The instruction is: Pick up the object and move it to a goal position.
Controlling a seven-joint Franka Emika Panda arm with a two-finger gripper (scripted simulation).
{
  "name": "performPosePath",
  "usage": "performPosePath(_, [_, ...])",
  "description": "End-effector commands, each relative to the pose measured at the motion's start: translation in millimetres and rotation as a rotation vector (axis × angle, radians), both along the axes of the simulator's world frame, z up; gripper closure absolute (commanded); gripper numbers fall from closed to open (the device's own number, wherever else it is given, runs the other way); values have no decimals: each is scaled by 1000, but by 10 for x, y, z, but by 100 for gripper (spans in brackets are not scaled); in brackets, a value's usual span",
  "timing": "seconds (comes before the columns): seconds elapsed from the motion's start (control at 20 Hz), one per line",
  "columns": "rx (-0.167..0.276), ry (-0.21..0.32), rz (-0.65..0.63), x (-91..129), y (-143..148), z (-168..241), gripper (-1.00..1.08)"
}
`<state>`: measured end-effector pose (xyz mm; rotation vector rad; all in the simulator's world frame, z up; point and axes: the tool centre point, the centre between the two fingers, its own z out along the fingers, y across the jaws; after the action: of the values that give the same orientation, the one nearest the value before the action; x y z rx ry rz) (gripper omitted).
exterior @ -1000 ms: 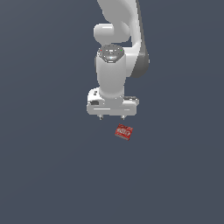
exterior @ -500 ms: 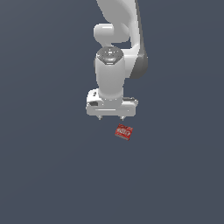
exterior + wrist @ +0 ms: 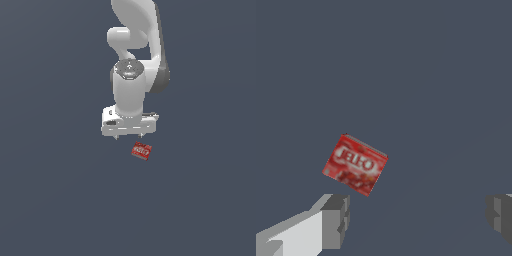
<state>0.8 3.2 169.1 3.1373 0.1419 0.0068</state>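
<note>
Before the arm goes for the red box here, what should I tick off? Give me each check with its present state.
1. Gripper open: ok, the wrist view shows its fingers spread wide.
2. Gripper empty: ok, nothing between the fingers.
3. Red box free: ok, lying flat on the grey floor, apart from the gripper.
4. Gripper centred over the box: not ok, the box sits off toward the exterior view's right.
5. Fingers squared to the box's sides: not ok, the box lies skewed to them.
6. Goal position visible: cannot tell, no marker shows.

Flat dark grey floor (image 3: 60, 200); red box (image 3: 141, 150) lying on it
</note>
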Motion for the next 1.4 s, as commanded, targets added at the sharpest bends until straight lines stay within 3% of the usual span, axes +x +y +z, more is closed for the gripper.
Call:
performPosePath(0.0, [-3,1,54,-5,28,-57,-92])
performPosePath(1.35, [-9,9,895,-146,527,-872,-92])
